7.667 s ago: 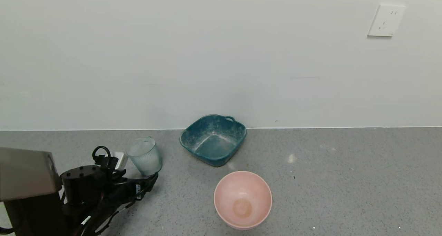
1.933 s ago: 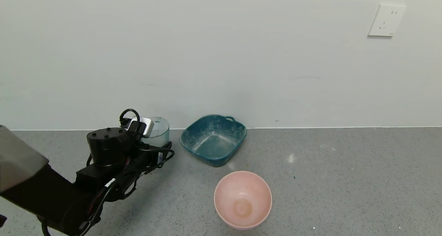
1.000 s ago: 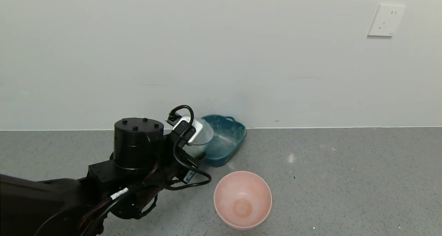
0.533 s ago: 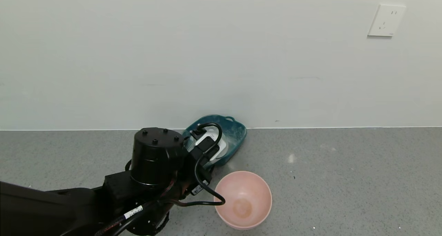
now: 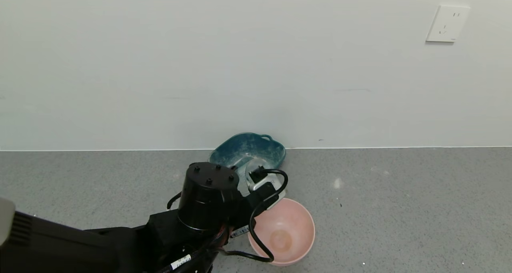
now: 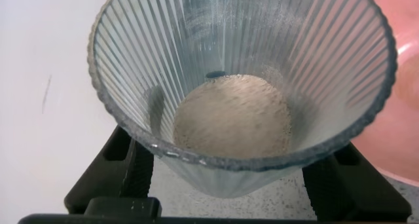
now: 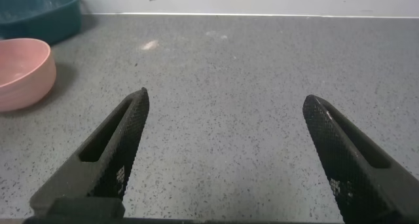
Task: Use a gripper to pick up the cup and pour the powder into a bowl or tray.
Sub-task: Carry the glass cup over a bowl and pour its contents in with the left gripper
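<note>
A ribbed, translucent cup held a shallow bed of pale beige powder at its bottom, as seen from the left wrist. The left gripper was clamped on the cup's lower walls, its black fingers pressed to either side, and the cup rode just beside the far-left rim of the pink bowl on the grey table. The pink bowl carried only a faint tan smudge at its bottom. Just behind the bowl, against the white wall, sat a dark teal tray with pale dusty streaks on its inner walls.

From the head camera the left arm's black cylindrical wrist, its looping cable and a small silver-white block covered nearly all of the cup and the bowl's near-left edge, and hid the tray's front. The left wrist view showed only a slice of the bowl's pink wall beyond the cup's rim.

To the right of the bowl and well apart from it, the right gripper hung low over bare table, its two fingers spread wide with nothing between them.
</note>
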Controlling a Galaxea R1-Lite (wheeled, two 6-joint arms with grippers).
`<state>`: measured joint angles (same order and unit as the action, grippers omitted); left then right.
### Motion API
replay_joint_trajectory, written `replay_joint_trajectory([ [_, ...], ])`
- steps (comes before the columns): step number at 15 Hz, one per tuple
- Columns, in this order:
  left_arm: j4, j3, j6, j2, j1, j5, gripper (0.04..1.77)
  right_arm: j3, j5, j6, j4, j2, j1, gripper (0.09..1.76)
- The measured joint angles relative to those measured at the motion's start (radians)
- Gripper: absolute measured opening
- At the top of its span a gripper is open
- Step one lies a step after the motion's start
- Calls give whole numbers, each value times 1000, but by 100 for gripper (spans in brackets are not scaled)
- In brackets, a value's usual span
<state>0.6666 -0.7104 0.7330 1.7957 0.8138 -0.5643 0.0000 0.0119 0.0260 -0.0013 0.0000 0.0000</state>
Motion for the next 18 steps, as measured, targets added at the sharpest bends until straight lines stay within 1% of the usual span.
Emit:
replay_joint_trajectory([
  [4, -6, -3, 110, 8, 11, -54, 129, 0, 0, 0, 0, 0, 0, 171],
  [6, -7, -4, 158, 17, 13, -92, 129, 0, 0, 0, 0, 0, 0, 171],
  [9, -3, -8, 220, 37, 18, -116, 129, 0, 0, 0, 0, 0, 0, 171],
  [12, -1, -17, 299, 54, 31, -167, 129, 0, 0, 0, 0, 0, 0, 171],
  [18, 0, -40, 460, 63, 45, -187, 129, 0, 1, 0, 0, 0, 0, 171],
])
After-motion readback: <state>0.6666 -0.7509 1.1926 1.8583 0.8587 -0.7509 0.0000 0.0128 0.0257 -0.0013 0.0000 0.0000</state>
